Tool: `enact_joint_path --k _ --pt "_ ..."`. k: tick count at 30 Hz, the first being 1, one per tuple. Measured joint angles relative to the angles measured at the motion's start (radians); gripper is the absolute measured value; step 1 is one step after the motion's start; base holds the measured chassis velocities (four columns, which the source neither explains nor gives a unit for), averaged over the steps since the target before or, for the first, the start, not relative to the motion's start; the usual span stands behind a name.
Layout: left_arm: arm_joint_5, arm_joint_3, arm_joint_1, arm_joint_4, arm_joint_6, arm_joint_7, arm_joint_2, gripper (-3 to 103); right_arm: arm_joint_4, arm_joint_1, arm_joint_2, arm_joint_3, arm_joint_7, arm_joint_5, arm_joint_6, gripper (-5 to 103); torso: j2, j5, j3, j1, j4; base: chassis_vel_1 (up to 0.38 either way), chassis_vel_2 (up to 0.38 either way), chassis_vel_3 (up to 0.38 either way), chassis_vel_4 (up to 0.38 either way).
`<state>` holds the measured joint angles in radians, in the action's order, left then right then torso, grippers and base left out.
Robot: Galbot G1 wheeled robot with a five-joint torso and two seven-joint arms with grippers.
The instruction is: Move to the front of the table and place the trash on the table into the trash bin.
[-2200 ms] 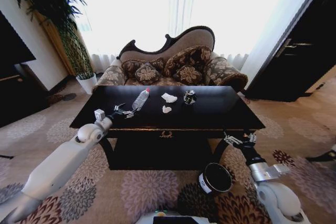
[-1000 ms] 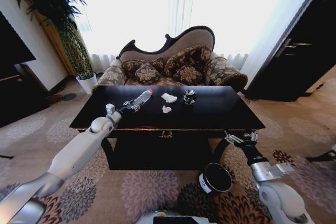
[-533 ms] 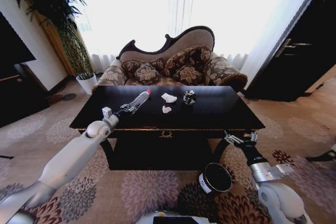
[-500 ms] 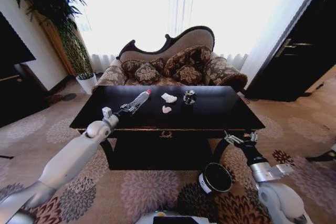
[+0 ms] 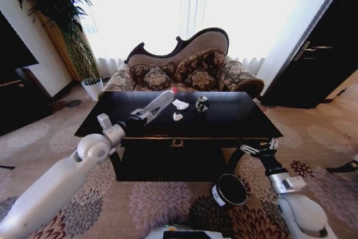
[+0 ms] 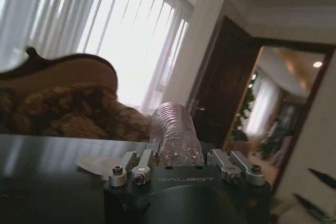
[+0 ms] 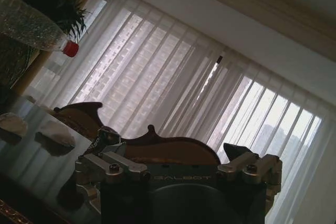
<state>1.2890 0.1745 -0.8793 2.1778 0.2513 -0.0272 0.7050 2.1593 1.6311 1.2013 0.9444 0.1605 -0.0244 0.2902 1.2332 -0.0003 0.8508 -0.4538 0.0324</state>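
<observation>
A carpeted sitting room with a patterned brown sofa (image 5: 184, 68) against bright curtained windows holds the work surface, a large glossy black wooden table with gold trim (image 5: 235, 117), directly ahead of the robot. The left end effector (image 5: 141, 115) hangs above the near-left part of that surface, closed around the lower body of a clear ribbed plastic bottle with a red cap (image 5: 159, 103), which is lifted and tilted with its cap pointing up and away toward the sofa; the left wrist view shows the ribbed plastic (image 6: 175, 137) pinched between the fingers. Two small white paper wads (image 5: 179, 104) and a dark shiny can-like object (image 5: 201, 103) lie on the surface beyond it. The small black cylindrical trash bin with a white label (image 5: 229, 190) stands on the carpet in front of the table toward its right leg, just beside the right end effector (image 5: 258, 146), which waits low near the table's front edge with its fingers spread apart, as far as the right wrist view lets one judge. The step in hand appears to be carrying the first item off; the next move calls for swinging the bottle across and down over the bin's mouth before letting go, clearing the table edge.
</observation>
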Motion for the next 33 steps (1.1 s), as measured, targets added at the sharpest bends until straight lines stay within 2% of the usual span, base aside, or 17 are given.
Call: enact_joint_path --k 1,2,6,9,12,21,33 --pt "0.030 -0.012 0.001 0.020 0.004 0.017 0.008 36 0.004 -0.001 0.000 0.007 -0.003 0.040 0.017 100 0.000 0.0001 0.000 0.000 0.0001 0.000 0.000 0.000 0.000" --pt "0.030 -0.012 0.001 0.020 0.004 0.017 0.008 36 0.004 -0.001 0.000 0.007 -0.003 0.040 0.017 100 0.000 0.0001 0.000 0.000 0.0001 0.000 0.000 0.000 0.000" --pt "0.110 -0.082 0.010 0.091 0.010 0.078 0.046 36 0.002 -0.020 -0.008 0.050 -0.008 0.238 0.134 100 0.000 0.0000 0.000 0.000 0.0000 0.000 0.000 0.000 0.000" --pt "0.144 -0.106 0.010 0.117 0.013 0.103 0.064 36 -0.001 -0.021 -0.007 0.056 -0.013 0.286 0.170 100 0.000 0.0002 0.000 0.000 0.0001 0.000 0.000 0.000 0.000" --pt "0.240 -0.137 -0.005 0.165 0.028 0.144 0.092 36 -0.017 -0.021 -0.001 0.056 -0.020 0.352 0.239 100 0.000 0.0003 0.000 0.000 0.0002 0.000 0.000 0.000 0.000" --pt "0.374 -0.183 -0.010 0.217 0.038 0.200 0.135 36 -0.008 -0.025 0.003 0.035 -0.031 0.425 0.312 100 0.000 0.0001 0.000 0.000 0.0001 0.000 0.000 0.000 0.000" --pt "0.345 -0.232 -0.092 0.204 0.043 0.220 0.230 36 0.036 0.018 0.044 0.034 -0.018 0.424 0.336 100 0.000 0.0001 0.000 0.000 0.0001 0.000 0.000 0.000 0.000"
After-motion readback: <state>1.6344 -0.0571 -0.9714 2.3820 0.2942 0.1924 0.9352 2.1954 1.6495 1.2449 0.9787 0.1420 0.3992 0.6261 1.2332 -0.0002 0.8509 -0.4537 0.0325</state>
